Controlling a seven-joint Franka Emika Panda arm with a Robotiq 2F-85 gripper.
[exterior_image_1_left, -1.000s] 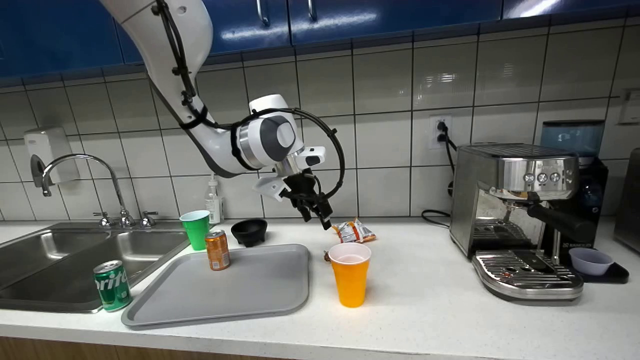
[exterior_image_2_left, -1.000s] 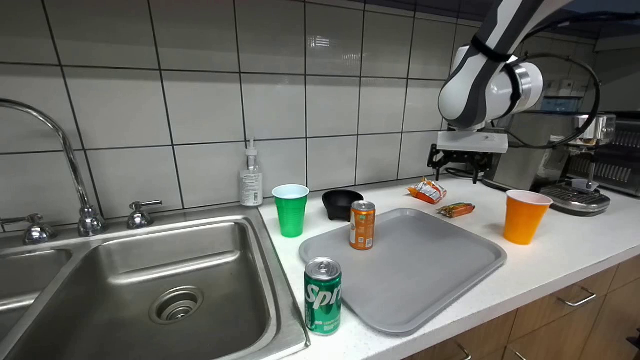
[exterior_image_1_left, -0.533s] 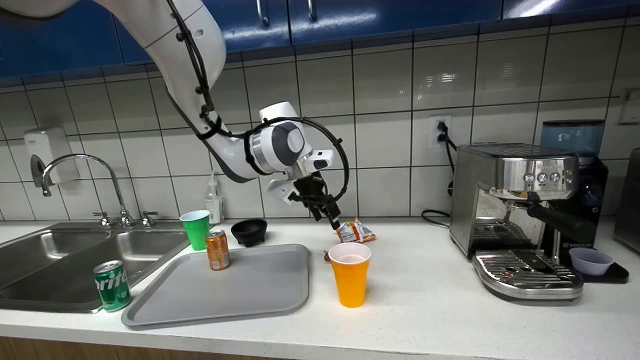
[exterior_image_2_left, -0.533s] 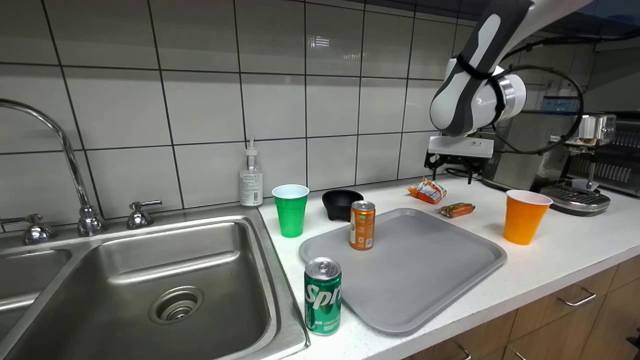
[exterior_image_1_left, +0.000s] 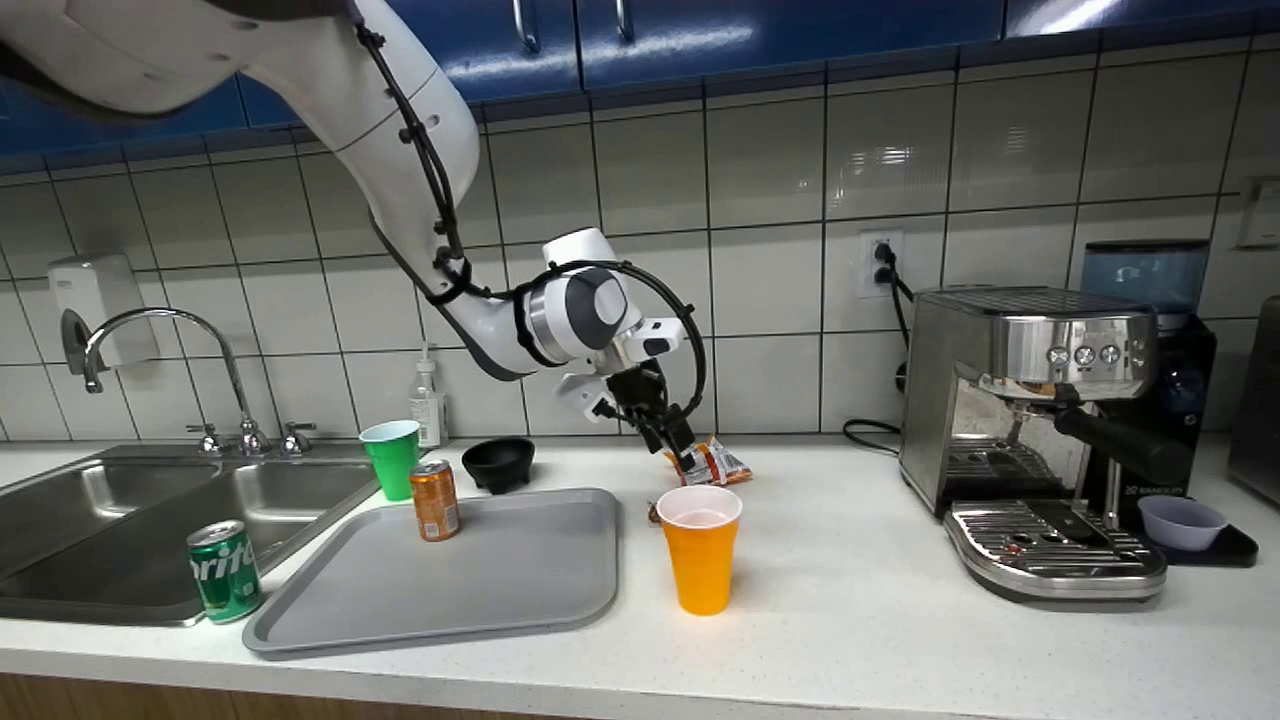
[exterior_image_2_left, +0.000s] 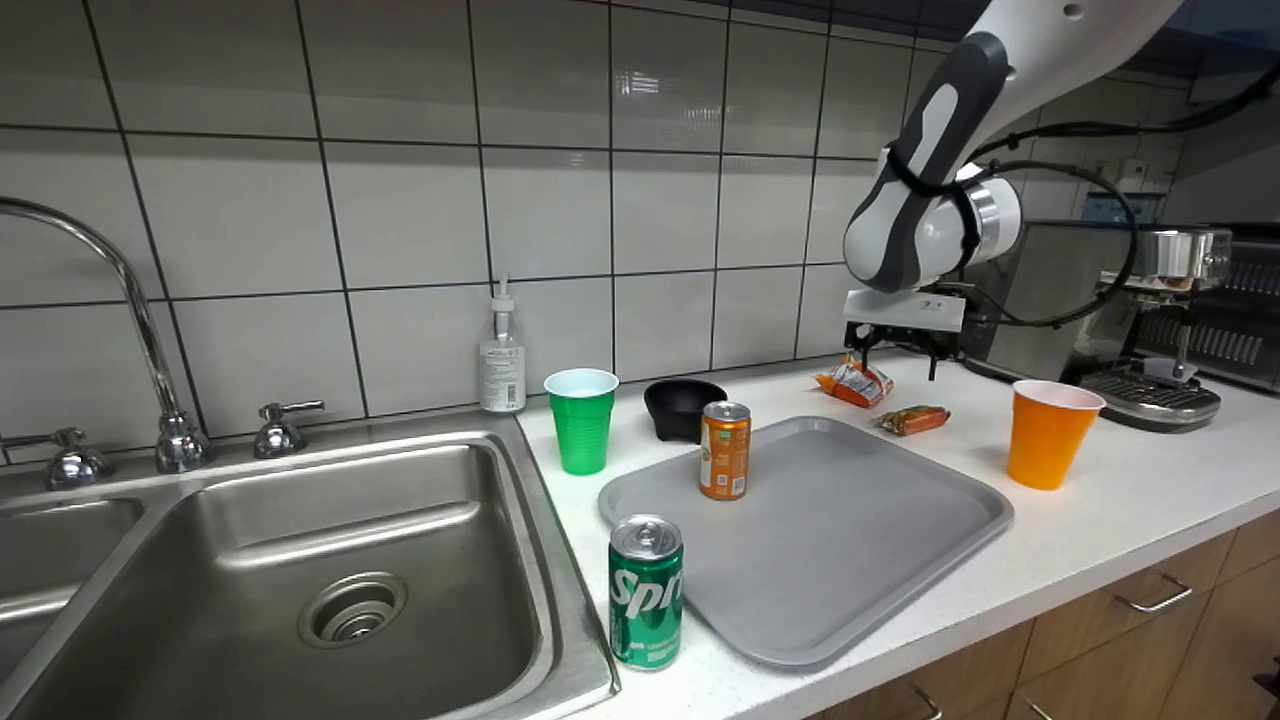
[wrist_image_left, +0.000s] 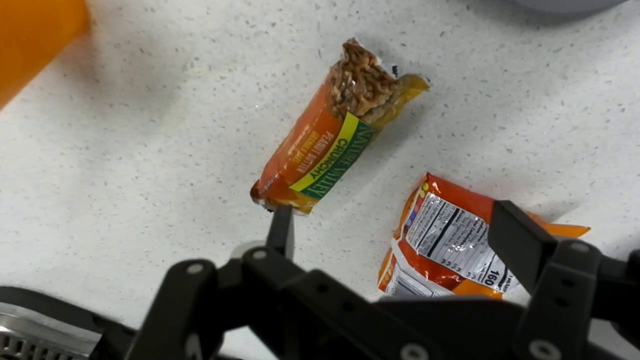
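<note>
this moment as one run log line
gripper: open, empty | near: snack bag, granola bar | contact: unclear | orange cup: upright | gray tray: orange can on it

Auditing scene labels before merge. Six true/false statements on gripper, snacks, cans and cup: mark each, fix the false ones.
1. The gripper stands open. True.
2. The snack bag hangs from the gripper. False: the snack bag lies on the counter.
3. The granola bar is sealed at both ends. False: one end of the granola bar is uncovered.
4. The orange can stands upright on the gray tray. True.
5. The Sprite can stands inside the sink. False: the Sprite can is on the counter.
6. The orange cup stands upright. True.
</note>
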